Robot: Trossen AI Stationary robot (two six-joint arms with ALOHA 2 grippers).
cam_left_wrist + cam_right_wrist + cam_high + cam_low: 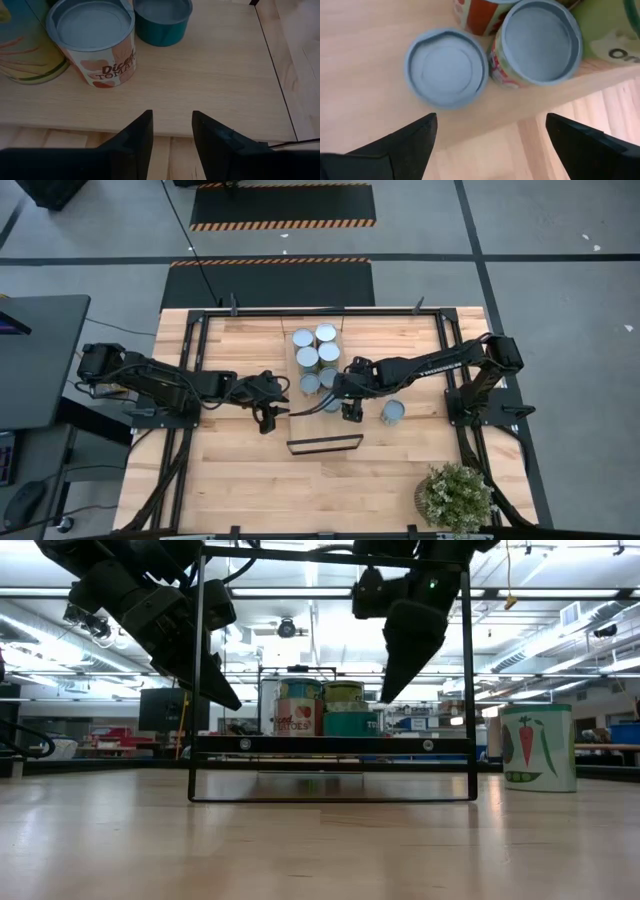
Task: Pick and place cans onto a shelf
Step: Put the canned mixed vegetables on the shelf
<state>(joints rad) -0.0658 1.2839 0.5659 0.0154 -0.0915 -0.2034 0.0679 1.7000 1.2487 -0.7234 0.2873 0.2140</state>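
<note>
Left arm: I have it reaching in from the left side of the table, its left gripper [266, 416] hanging just off the left edge of the shelf [290, 372].
Left gripper state: my left wrist view shows the two fingers [135, 140] a narrow gap apart, with nothing between them; they sit above the shelf's edge, near a diced-tomato can [95, 40] and a low teal can [162, 20].
Shelf: the long light board runs away from me down the middle of the table, with its black frame [324, 444] at the near end.
Cans on the shelf: I count a cluster [316, 358] of silvery tops grouped across the shelf's width, from mid-board to the far end.
Right gripper: the right gripper [351, 411] hovers over the shelf's right edge beside the nearest cans; its fingers [402, 145] are spread wide and hold nothing, with two flat lids [446, 67] below them.
Loose can: one can [393, 412] stands on the table, just right of the right gripper, off the shelf.
Plant: a potted plant [455, 497] sits at the near right corner.
</note>
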